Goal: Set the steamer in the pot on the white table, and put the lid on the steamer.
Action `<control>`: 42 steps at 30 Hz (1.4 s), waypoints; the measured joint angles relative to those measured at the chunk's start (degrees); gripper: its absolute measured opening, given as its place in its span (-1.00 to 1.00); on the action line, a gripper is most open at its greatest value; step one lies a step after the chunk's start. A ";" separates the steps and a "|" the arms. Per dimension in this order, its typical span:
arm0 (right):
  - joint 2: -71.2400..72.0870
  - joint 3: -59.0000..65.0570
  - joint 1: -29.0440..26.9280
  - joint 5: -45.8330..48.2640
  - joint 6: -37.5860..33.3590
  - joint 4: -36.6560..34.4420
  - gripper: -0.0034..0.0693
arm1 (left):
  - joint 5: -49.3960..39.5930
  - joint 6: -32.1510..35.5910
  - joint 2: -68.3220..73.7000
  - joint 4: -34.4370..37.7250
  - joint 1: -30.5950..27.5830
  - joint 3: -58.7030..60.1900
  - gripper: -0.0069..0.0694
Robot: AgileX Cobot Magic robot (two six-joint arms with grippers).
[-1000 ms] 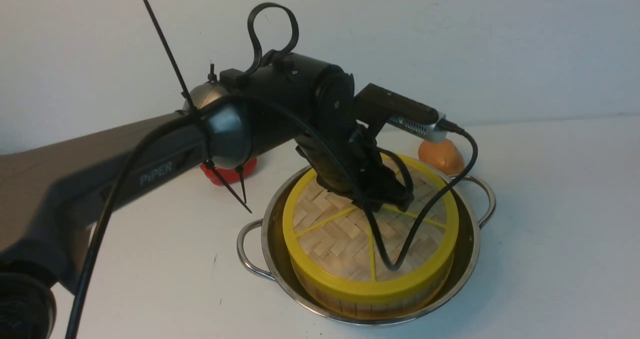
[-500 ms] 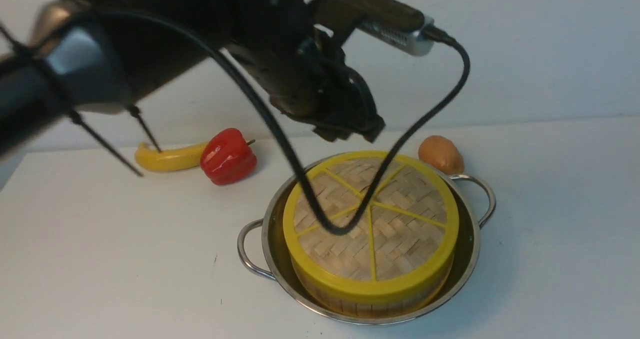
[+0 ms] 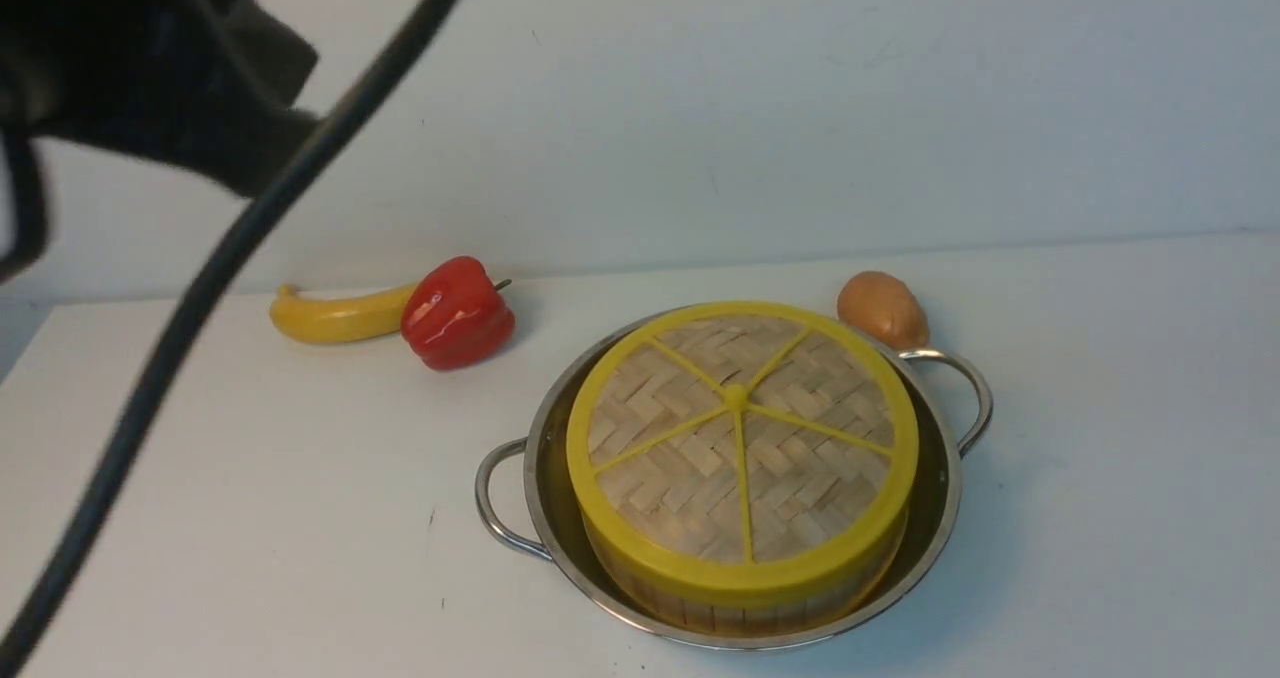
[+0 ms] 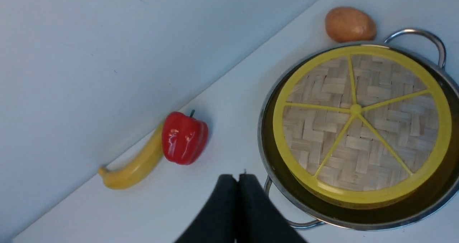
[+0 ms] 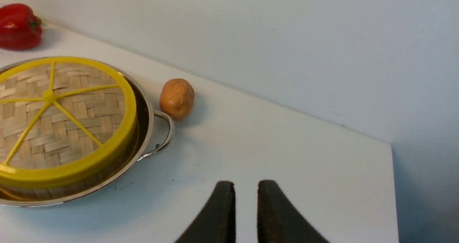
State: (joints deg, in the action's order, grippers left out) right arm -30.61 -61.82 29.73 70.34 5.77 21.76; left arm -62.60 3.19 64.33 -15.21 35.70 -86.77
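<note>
The woven lid [image 3: 740, 438] with its yellow rim and spokes lies flat on the steamer [image 3: 745, 610]. Only the steamer's bamboo side wall shows; its contents are hidden. The steamer sits in the steel pot [image 3: 935, 548] on the white table [image 3: 250, 518]. The lid [image 4: 358, 128] and the pot [image 4: 263, 153] also show in the left wrist view. My left gripper [image 4: 236, 178] is shut and empty, raised above the table well to the left of the pot. My right gripper [image 5: 245, 185] is open by a narrow gap and empty, over bare table to the right of the pot [image 5: 163, 139].
A red pepper [image 3: 457, 313] and a banana [image 3: 335, 318] lie at the back left. A brown potato [image 3: 880, 308] lies behind the pot's right handle. My left arm's blurred body [image 3: 150, 78] and its cable [image 3: 200, 288] cross the upper left. The table's right edge [image 5: 392, 185] is near my right gripper.
My left gripper has lifted off the lid and swung up and to the left, leaving most of the front view. The lid stays on the steamer in the pot.
</note>
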 joint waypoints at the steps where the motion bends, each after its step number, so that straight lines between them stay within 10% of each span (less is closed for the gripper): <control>1: 3.18 1.79 0.05 0.00 0.58 0.94 -0.73 | 3.38 -1.08 -5.34 -0.47 0.00 6.75 -0.88; 14: 17.73 20.98 0.12 -13.32 -4.21 -8.33 -0.92 | 34.53 -10.67 -34.05 -3.70 0.00 53.71 -0.87; 33: 17.72 21.45 0.12 -15.07 -2.57 -10.20 -0.77 | 38.31 -12.00 -34.69 -3.54 -0.22 55.94 -0.79; 42: 17.72 21.54 0.12 -15.14 -2.37 -11.64 -0.64 | 38.10 -9.78 -41.68 -3.51 -21.14 59.18 -0.74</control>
State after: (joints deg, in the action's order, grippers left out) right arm -12.89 -40.29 29.85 55.20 3.39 10.12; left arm -24.50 -6.60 22.65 -18.72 14.56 -27.58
